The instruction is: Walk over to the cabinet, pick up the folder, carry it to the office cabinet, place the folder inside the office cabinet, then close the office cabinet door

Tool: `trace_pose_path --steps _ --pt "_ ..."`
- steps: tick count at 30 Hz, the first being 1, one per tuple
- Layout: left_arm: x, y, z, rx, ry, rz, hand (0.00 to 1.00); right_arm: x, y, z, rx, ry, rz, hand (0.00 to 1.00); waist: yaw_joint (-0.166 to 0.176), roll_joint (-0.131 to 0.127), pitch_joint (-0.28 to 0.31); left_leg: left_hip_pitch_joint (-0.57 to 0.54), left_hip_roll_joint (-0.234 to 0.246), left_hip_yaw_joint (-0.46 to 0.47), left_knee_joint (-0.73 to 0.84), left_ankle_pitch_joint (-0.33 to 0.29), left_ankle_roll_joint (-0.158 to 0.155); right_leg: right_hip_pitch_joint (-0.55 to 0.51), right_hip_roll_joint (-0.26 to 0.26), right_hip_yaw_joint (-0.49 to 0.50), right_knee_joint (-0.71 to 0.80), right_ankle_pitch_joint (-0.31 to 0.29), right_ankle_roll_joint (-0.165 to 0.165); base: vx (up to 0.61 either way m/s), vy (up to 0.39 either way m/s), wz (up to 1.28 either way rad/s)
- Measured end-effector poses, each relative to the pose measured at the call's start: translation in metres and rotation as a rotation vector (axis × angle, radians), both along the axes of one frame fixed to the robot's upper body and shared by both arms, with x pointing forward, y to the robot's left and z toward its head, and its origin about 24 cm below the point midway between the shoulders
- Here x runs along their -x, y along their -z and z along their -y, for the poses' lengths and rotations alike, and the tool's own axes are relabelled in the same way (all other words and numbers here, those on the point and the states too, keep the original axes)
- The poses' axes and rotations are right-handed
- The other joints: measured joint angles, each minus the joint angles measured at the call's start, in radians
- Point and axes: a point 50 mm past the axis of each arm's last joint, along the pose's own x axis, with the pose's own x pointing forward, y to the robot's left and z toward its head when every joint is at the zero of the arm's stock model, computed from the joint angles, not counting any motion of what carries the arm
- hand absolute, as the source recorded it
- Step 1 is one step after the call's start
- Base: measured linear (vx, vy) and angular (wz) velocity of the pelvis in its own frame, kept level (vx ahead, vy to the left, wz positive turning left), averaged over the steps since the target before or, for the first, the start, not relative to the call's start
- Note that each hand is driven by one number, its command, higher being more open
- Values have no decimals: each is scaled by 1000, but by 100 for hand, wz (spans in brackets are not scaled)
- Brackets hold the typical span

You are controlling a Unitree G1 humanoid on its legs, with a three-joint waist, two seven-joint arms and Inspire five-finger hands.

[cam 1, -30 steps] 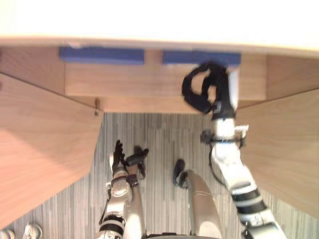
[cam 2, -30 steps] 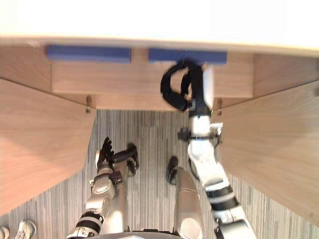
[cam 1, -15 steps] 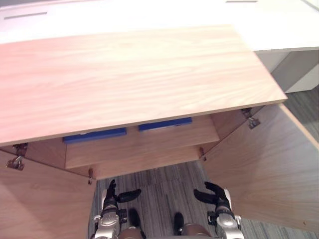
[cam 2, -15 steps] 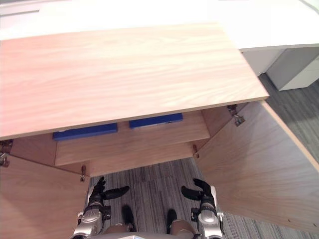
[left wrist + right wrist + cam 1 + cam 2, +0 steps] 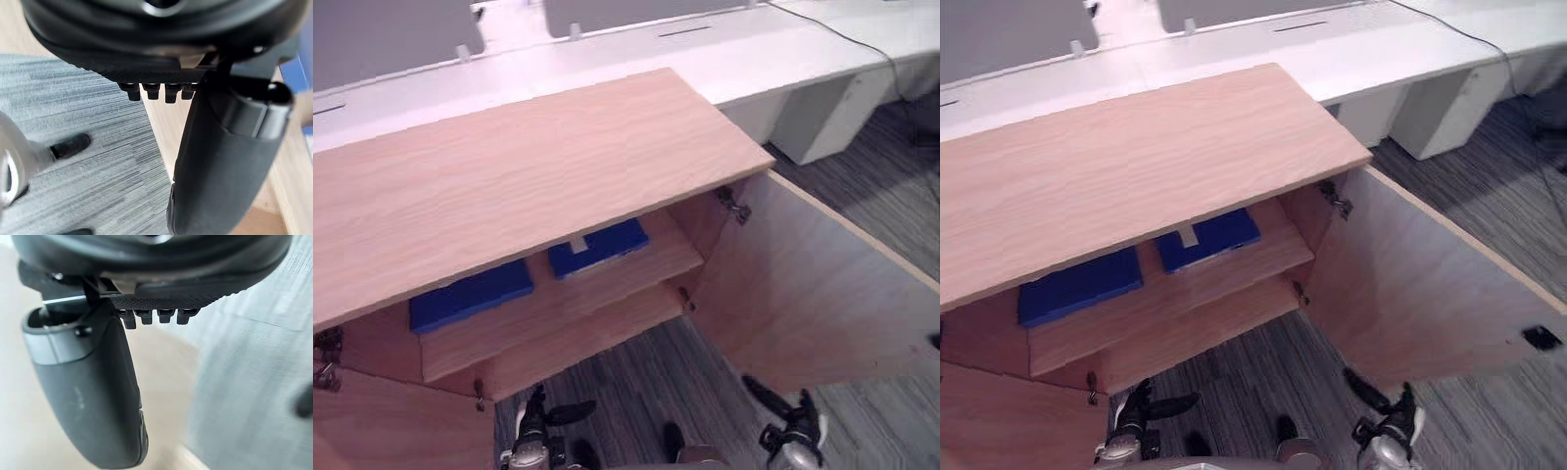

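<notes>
Your left hand (image 5: 536,431) and right hand (image 5: 793,427) hang spread, empty. Rightmost flat blue folder (image 5: 599,247) looks light, stiff; pinch its near edge.

One cabinet (image 5: 529,166), two open doors (image 5: 803,294). Two blue folders, left folder (image 5: 470,294) and right folder (image 5: 599,247), beyond left robot hand (image 5: 536,426), right robot hand (image 5: 793,429).

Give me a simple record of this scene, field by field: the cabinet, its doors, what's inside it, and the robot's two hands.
Cabinet: low light-wood cabinet, in front of the robot
Doors: wooden right door and wooden left door, both swung open
Inside: two flat folders side by side on the upper shelf: left blue folder, right blue folder
Hands: left hand and right hand, both open and empty
Floor: grey striped carpet
Behind: long white desks
</notes>
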Motion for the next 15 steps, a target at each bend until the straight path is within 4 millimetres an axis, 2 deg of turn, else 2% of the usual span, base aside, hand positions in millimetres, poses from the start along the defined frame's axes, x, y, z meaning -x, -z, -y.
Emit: trace_pose_path --steps 4,6,10,13,15 --pt "10 4 5 28 5 -27 100 -17 -28 26 99 67 116 100 -7 7 4 18 -12 90 3 -22 1 -23 2 87 -10 28 0 -16 35 -72" --pt "11 5 8 44 11 -30 100 -33 -44 40 132 73 187 100 -9 22 13 18 -21 131 5 -32 5 -44 1 131 -12 40 9 15 18 -61" --pt "11 5 12 63 -16 -11 100 -79 -86 58 221 0 328 100 -28 68 32 3 -41 203 5 -52 13 -85 -5 215 -31 74 42 39 -8 -56" --pt "5 2 17 81 -14 26 100 -109 -121 68 290 -47 421 100 -33 108 50 -10 -50 206 5 -58 27 -109 -8 261 -49 96 62 77 -90 -42" --pt "-1 -1 21 93 -6 60 100 -122 -134 71 317 -85 452 100 -33 124 63 -15 -51 205 5 -64 28 -122 -6 279 -49 104 75 58 -140 -31"
